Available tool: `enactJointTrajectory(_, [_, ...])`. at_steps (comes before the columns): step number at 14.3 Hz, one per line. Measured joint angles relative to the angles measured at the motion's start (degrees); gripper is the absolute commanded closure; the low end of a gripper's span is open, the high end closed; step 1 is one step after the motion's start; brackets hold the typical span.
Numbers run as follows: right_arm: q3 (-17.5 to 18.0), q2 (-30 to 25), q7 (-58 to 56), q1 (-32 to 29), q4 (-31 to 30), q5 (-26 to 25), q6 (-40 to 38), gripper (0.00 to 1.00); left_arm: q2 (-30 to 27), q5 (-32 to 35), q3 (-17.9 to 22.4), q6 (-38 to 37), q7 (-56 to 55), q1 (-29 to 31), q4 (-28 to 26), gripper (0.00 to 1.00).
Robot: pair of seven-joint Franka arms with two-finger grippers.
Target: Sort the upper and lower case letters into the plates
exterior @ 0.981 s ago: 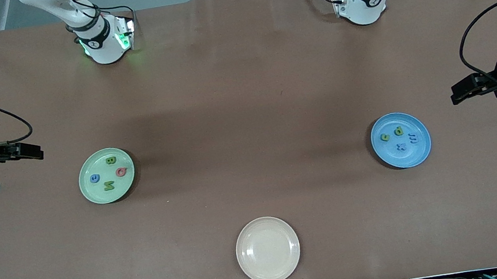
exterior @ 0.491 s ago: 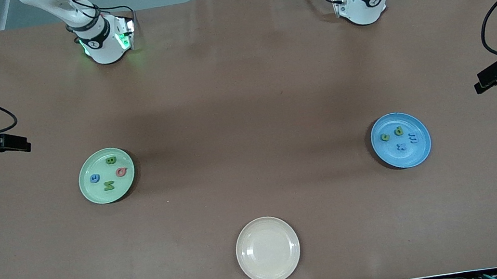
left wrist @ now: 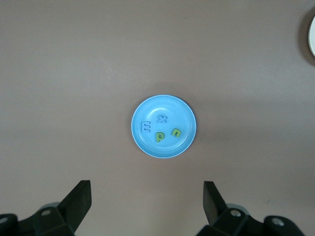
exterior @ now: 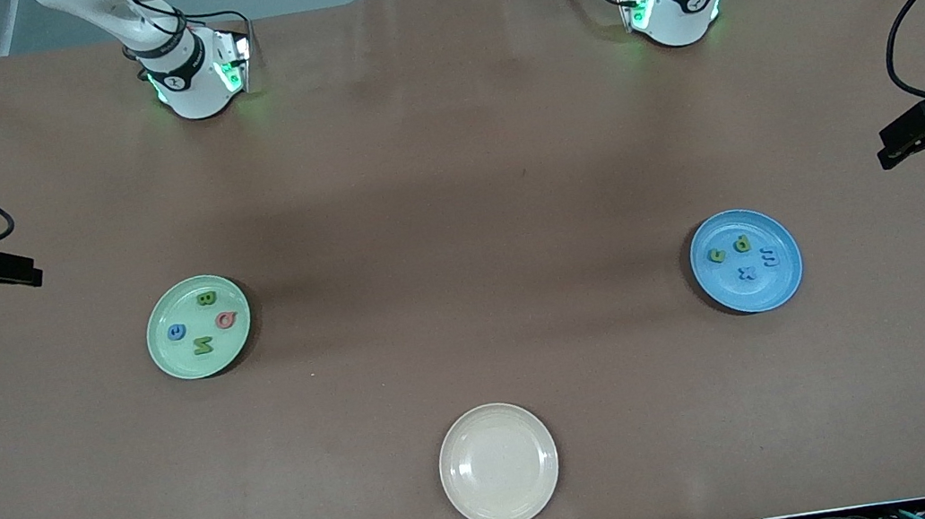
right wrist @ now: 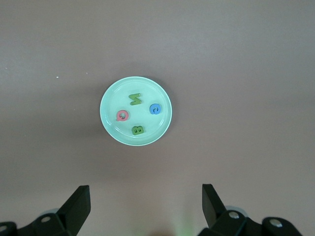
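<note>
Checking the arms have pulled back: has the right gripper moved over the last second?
Yes. The right gripper has drawn farther from the green plate, toward its table end.

Pale green plate (exterior: 199,326), round and shallow, lies flat at left-centre of the front frame. It holds four small flat letters, all apart: green B (exterior: 205,298), red-pink Q (exterior: 226,320), green N (exterior: 203,345), blue G (exterior: 177,332).

Blue plate (exterior: 746,260), like in size, lies flat at right-centre of the frame. It holds four more: green p (exterior: 742,243), green n (exterior: 716,255), blue m (exterior: 770,257), blue x (exterior: 747,273), none overlapping.
</note>
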Motion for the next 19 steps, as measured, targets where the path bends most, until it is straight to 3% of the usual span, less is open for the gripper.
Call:
enactJointTrajectory(8, [0.16, 0.0, 0.0, 0.0, 0.24, 0.66, -2.53, 0.0, -4.81, -1.12, 0.35, -0.01, -0.59, 0.16, -0.4, 0.0])
enactJointTrajectory(11, [0.16, -0.58, 0.0, 0.0, 0.0, 0.68, -3.36, 0.0, -7.98, -1.12, 0.67, 0.08, -0.59, 0.45, -3.12, 0.0])
enactJointTrajectory(19, [0.21, -10.53, 0.0, 0.0, -7.77, 0.77, -3.16, 0.0, -11.43, -1.12, 0.66, 0.9, -0.61, -0.62, -7.63, 0.0])
